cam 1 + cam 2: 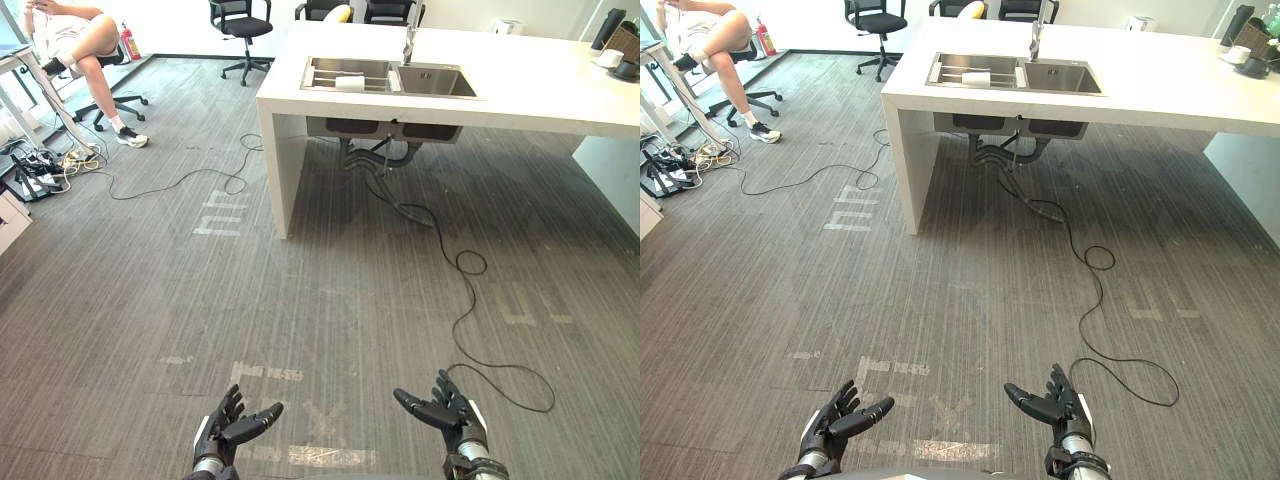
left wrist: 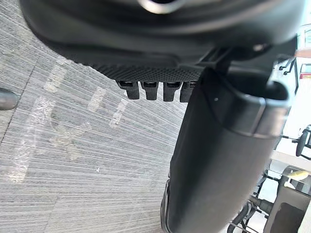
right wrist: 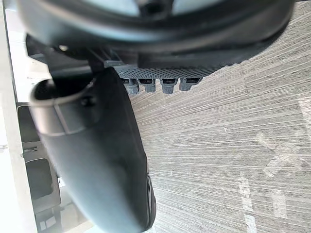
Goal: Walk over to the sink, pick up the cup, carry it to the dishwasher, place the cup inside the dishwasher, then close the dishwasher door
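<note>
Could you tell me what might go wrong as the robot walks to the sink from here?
1. A thin cable trails over the carpet to the left of the counter. Drifting that way could trip the robot.
2. The white object in the left basin of the sink is too small to confirm as the cup. What looks like a white cup stands at the counter's right end, so the robot might pick the wrong one.

Left robot hand and right robot hand low, palms facing, fingers relaxed, empty.
</note>
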`<state>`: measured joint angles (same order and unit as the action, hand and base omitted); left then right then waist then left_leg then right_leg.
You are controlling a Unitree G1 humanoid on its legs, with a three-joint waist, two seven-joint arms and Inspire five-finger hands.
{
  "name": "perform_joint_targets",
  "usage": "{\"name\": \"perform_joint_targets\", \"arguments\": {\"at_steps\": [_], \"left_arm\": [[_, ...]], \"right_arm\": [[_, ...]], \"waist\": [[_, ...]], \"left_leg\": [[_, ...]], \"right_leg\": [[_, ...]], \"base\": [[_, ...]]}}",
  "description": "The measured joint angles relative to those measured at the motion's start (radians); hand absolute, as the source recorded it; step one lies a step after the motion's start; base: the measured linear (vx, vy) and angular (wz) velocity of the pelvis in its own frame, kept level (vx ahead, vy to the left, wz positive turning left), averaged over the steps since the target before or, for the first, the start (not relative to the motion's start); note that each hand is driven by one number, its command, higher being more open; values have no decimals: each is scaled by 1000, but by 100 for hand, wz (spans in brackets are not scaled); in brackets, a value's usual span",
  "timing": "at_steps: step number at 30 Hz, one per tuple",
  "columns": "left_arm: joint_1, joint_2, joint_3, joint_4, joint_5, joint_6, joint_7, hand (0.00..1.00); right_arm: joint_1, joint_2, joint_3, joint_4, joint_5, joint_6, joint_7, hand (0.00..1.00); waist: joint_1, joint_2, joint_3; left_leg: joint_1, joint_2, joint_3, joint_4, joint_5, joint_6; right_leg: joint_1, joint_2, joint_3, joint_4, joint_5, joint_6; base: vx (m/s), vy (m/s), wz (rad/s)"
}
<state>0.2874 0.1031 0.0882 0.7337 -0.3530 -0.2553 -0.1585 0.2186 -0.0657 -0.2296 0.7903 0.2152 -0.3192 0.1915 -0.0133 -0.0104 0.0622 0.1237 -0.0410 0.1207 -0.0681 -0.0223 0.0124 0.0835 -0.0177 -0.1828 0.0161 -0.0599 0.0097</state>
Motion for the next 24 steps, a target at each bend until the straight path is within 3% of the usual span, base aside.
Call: {"name": "perform_joint_targets", "arguments": {"at_steps": [6,9,11,13,14,16,18,21,24], "left_arm": [[19,2,-11,-75,-1,-7,0,100],[38,3,-25,-121,-1,-10,0,100],[41,4,-38,-143,-2,-11,0,100],[42,5,-61,-169,-3,-11,0,100],[43,5,-66,-171,-7,-11,1,100],[46,10,-75,-190,-18,-12,4,100],[52,14,-78,-194,-22,-12,9,100],[53,25,-82,-231,-41,-12,12,100],[23,52,-96,-260,-42,-12,10,100]], "right_arm": [[19,-1,0,-46,1,0,-4,100],[32,-2,-1,-90,3,0,-5,100],[42,-4,-2,-114,20,-1,-6,100],[56,-11,-3,-135,27,-1,-8,100],[58,-12,-3,-135,27,-1,-8,100],[64,-10,2,-136,27,-1,-5,100],[77,-9,5,-136,27,-1,-3,100],[83,-11,4,-141,34,-1,-1,100],[85,-30,3,-154,60,-1,13,100]], "waist": [[2,0,0],[3,1,6],[1,-1,8],[0,-12,24],[2,-9,24],[3,-15,45],[4,-17,68],[-2,-19,72],[-12,-19,75]], "left_leg": [[0,1,14,14,-11,1],[-15,3,30,74,-52,16],[-32,1,33,127,-92,26],[-49,-8,41,210,-149,45],[-49,-8,44,223,-162,51],[-27,-12,54,251,-187,53],[13,-9,56,257,-204,62],[36,18,45,278,-254,55],[60,64,6,291,-289,-2]], "right_leg": [[-3,0,15,10,-2,-3],[-24,-5,34,75,-36,-8],[-56,-20,36,164,-86,-1],[-116,-57,17,336,-161,27],[-139,-67,3,396,-169,29],[-247,-123,-51,670,-164,20],[-302,-158,-81,795,-175,25],[-377,-182,-127,743,-191,33],[-426,-161,-123,555,-153,46]], "base": [[-8,0,-7],[-13,4,-17],[-5,7,-4],[10,37,-5],[27,43,-12],[51,30,-14],[140,2,-11],[220,-49,5],[334,-140,36]]}}
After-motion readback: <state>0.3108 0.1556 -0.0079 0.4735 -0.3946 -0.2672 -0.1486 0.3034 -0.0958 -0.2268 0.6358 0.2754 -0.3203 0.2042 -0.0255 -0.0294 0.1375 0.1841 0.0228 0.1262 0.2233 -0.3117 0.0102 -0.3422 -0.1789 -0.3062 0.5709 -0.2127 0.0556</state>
